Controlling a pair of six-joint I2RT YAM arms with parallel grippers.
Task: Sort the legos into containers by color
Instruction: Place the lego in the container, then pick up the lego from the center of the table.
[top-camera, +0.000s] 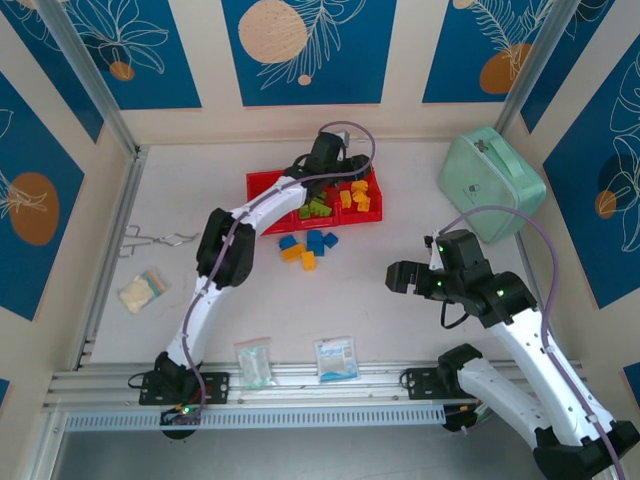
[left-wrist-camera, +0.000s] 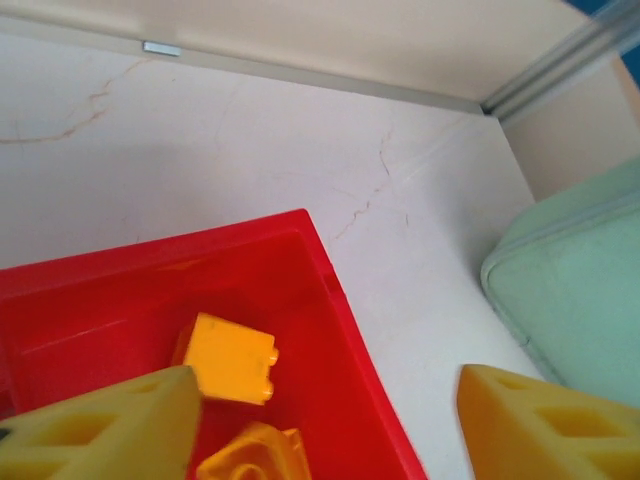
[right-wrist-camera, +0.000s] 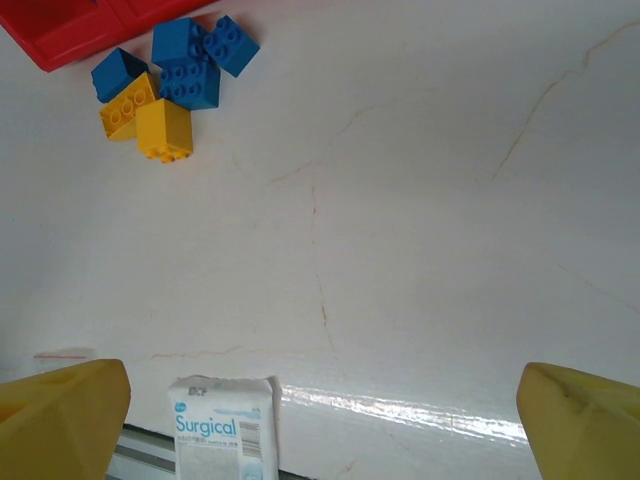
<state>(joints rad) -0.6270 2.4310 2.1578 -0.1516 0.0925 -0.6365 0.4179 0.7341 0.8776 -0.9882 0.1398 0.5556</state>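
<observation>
Six loose legos (top-camera: 308, 248) lie in one cluster on the worktop (top-camera: 400, 180), just below the red tray (top-camera: 265, 188) at centre frame in the top view: four blue, two orange-yellow.

The tray has three compartments. The middle one holds green legos (top-camera: 318, 208) and the right one orange-yellow legos (top-camera: 357, 195). Neither group can be counted from above.

The left gripper (left-wrist-camera: 328, 385) hangs over the right compartment's outer edge, fingers apart, with nothing between them.

The right gripper (top-camera: 400, 277), right of centre, is spread wide and empty over bare worktop.

Around the edges:
- one mint green case (top-camera: 490, 185), upper right
- three packets (top-camera: 335, 358), one lower left and two near the bottom centre
- one pair of tongs (top-camera: 155, 240), left
</observation>
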